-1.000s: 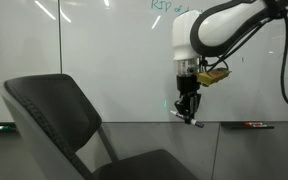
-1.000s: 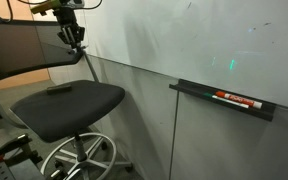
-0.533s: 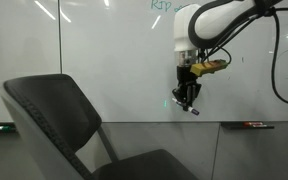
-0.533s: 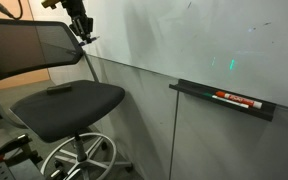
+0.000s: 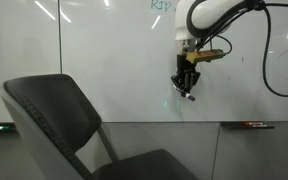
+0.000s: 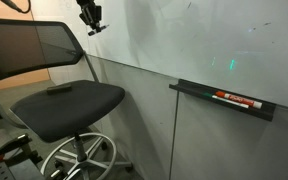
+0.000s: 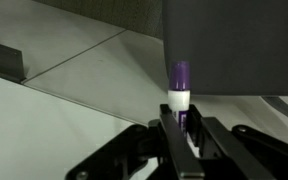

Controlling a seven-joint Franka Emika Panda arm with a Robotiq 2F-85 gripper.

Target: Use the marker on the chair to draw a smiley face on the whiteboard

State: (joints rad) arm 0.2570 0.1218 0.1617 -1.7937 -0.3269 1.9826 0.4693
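End effector (image 5: 187, 84) upper right, clamped on the short purple-and-white marker (image 7: 181, 85); I'd ease the tip squarely onto the glossy white whiteboard (image 5: 104, 60), lightly.

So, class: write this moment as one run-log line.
pincer: shut on marker | place: at whiteboard, higher than chair | board contact: cannot tell

Lower end of marker (image 7: 181, 82) behind fingers (image 7: 206, 140)
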